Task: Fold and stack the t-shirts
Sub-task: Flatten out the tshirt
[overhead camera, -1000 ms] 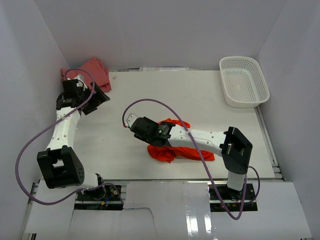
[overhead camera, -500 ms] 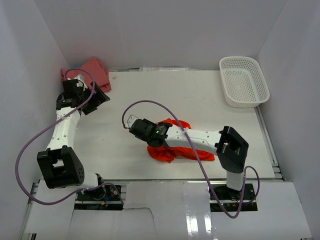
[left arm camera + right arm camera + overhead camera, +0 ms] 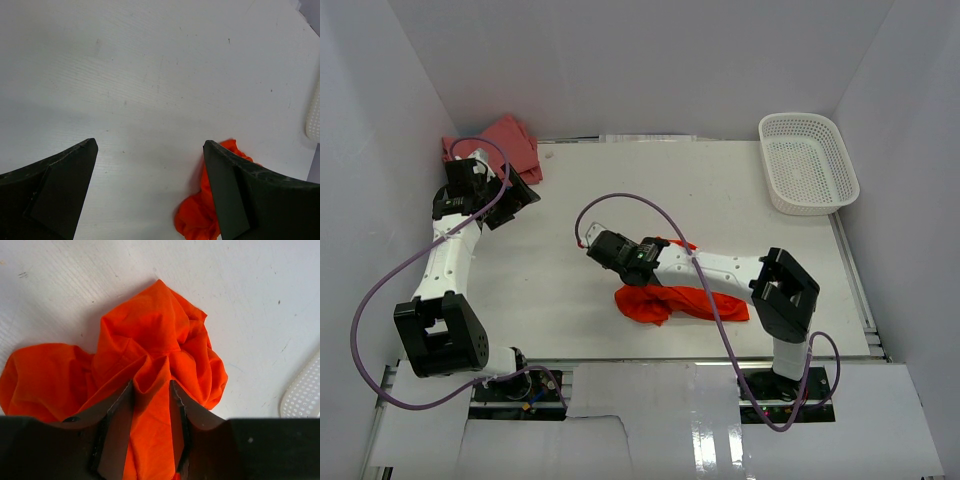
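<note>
This looks like a robotics lab cell, not a home. The left arm and right arm are bolted at the near edge of a white table, boxed in on three sides by plain white panels. Purple cables loop loose, and bare wiring shows at the left base. The shiny sheets in front may be taped paper.

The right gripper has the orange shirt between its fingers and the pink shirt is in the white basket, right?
No: the top view shows the pink shirt at the far left corner of the table, not in the white basket. The rest holds.
</note>
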Action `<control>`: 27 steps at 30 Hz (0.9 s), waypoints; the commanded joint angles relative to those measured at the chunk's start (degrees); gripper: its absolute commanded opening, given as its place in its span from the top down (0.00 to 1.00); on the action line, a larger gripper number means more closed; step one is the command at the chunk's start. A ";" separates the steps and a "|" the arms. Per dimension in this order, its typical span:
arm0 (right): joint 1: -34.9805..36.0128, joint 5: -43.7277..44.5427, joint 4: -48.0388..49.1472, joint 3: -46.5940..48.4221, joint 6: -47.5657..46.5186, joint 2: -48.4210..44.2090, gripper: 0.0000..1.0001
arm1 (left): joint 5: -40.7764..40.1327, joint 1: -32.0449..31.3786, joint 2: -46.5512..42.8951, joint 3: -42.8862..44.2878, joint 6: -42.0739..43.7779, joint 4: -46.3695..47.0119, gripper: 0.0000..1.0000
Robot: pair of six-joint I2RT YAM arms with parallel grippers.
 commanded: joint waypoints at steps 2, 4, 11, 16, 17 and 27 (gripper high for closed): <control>-0.95 -0.33 0.54 -0.47 0.74 -0.02 0.70 | 1.20 0.13 -1.52 0.63 0.77 0.70 0.02; -1.22 -0.50 0.54 -0.30 0.57 0.24 0.83 | 1.29 0.13 -1.52 0.63 0.77 0.61 0.02; -1.22 -3.49 -1.83 6.27 0.57 -1.60 0.92 | 2.34 0.13 -1.61 0.55 0.86 0.61 0.02; -4.64 -6.20 -6.57 17.87 -0.40 -3.80 0.92 | 3.31 -0.31 -2.13 -0.68 0.86 0.96 0.02; -5.87 -7.35 -7.54 20.42 -0.40 -3.88 0.92 | 3.05 -0.49 -2.66 -0.86 0.78 1.05 0.02; -15.10 -11.05 -16.69 49.80 -3.48 0.08 0.92 | -0.38 -6.19 -11.60 -7.26 -1.33 4.55 0.02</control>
